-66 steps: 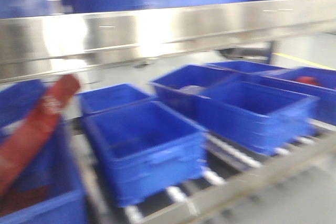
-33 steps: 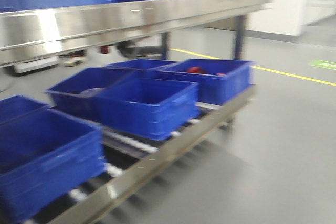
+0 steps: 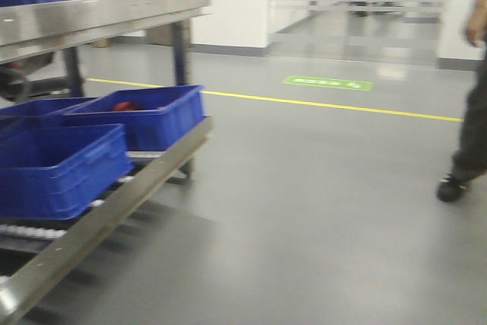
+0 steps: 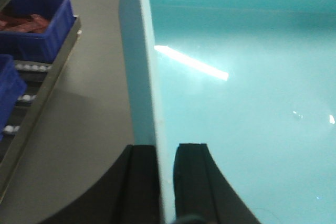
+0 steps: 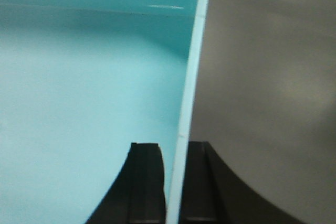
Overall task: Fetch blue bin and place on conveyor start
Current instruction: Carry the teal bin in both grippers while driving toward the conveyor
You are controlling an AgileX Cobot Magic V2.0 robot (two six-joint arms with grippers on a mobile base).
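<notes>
The pale aqua smooth-walled plastic tub (image 4: 236, 103) is held by opposite walls, one clamped in the left gripper (image 4: 167, 153) and one in the right gripper (image 5: 174, 150), presumably for balanced carrying, with ribbed royal-blue plastic crates (image 3: 61, 165) seen at 9 o'clock.

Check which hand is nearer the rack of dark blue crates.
Left. The left hand clamps the left wall of the blue bin, with the rack across the floor on its outer side. The right hand clamps the opposite wall, with only floor beyond.
</notes>
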